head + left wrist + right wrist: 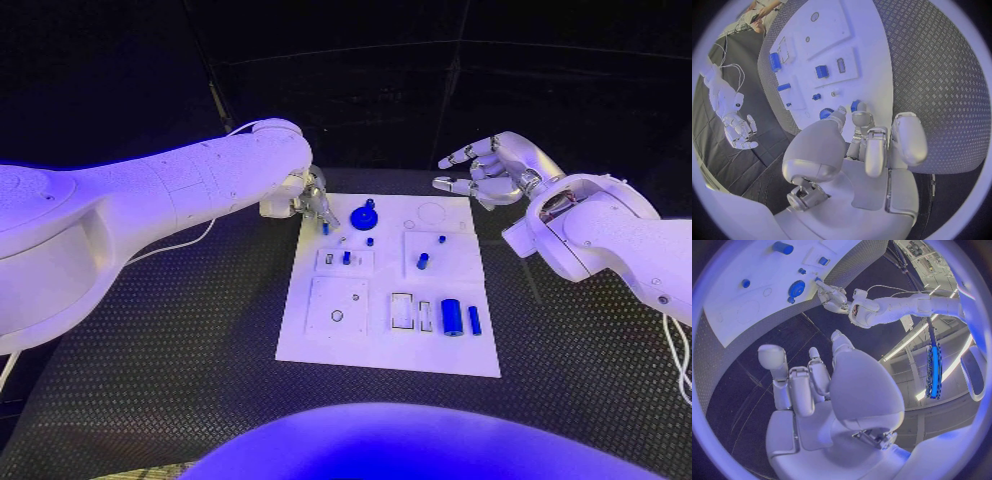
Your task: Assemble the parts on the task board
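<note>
Black textured surface [173, 340] carries your task board [387, 350] at centre. Blue parts: round knob [364, 214] at 12 o'clock, cylinder [451, 317] at 4. Left robot hand [306, 200] fingertips are at a small blue part [856, 105] at the board's 11 o'clock edge. Right robot hand [488, 172] hovers at 1 o'clock, fingers spread, empty.

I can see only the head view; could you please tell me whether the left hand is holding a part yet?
Observer: In the left wrist view, the left hand's fingertips are at a small blue part near the board's edge. I cannot tell whether they pinch it.
Operator: Thank you. Is anything in the right hand's palm?
Observer: No. The right wrist view shows the right hand holding nothing, with its fingers apart.
</note>
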You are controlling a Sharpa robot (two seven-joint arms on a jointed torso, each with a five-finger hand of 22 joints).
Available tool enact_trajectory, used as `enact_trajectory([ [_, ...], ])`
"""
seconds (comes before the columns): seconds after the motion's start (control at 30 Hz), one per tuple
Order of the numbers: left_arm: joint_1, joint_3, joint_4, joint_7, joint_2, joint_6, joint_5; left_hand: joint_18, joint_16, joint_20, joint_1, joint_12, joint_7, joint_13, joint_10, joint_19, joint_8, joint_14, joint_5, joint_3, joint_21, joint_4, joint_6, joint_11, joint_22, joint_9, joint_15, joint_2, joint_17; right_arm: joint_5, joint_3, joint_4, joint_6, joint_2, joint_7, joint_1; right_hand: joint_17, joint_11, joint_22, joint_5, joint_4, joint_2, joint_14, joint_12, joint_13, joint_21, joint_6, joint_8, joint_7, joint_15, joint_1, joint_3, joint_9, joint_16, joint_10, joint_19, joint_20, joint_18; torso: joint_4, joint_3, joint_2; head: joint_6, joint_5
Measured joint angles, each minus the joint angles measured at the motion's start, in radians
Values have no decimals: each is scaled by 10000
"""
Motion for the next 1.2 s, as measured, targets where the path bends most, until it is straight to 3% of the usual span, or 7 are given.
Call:
enact_trajectory([
  [0.07,-2,0,-2,0,8,6,1,0,0,0,46,0,0,1,0,0,0,0,0,43,0,-43,0,0,12,-23,0,-46,0,0,0,-3,1,4,1,0,0,0,0,0,0,0,0,0,0,0,0,0,0,0,0,0,0,0,0,0,0,0,0,0,0,0,1],
  [0.37,-7,0,-88,0,33,19,4,0,0,0,506,0,-2,-23,0,0,0,0,0,362,0,-417,71,0,24,-117,0,307,0,1,0,-8,3,7,2,0,-1,0,1,0,0,0,0,0,0,0,0,0,0,0,0,0,0,0,0,0,0,1,-4,1,1,0,6],
  [0.87,-18,0,-271,-6,130,64,7,0,0,-1,828,0,-3,-35,-36,1,0,0,0,650,0,-705,71,-37,39,-190,0,437,0,1,0,-1,8,5,2,0,-2,0,2,-1,0,0,0,1,0,0,0,0,0,0,0,0,0,0,0,0,0,0,-11,2,-1,0,-11],
  [0.93,-24,0,-272,-7,137,73,8,0,0,-1,1064,-7,-3,-54,-36,1,0,0,0,848,0,-903,71,-37,47,-212,0,487,0,1,0,-1,9,5,2,0,-3,0,2,-1,0,0,0,1,1,0,0,0,0,0,0,0,0,0,0,0,0,1,-11,2,-3,0,-11],
  [1.1,-27,6,-272,-7,144,90,45,0,0,-1,1713,-155,-35,-137,-162,1,-55,-38,-52,1831,0,-1816,-6,-85,74,-298,-38,472,0,1,0,0,13,5,3,0,-3,0,2,-1,0,0,0,1,1,0,0,0,0,0,0,0,0,0,0,0,0,0,-11,3,-9,0,-12],
  [1.2,-39,6,-262,-6,143,94,94,1,0,-1,1719,-296,-18,-243,-139,1,112,-38,-58,2285,0,-1510,-24,-28,112,-297,-38,367,0,1,0,0,16,6,4,0,-3,0,2,-1,0,0,0,1,1,0,0,0,0,0,0,0,0,0,0,0,0,0,-6,4,-9,0,-5],
])
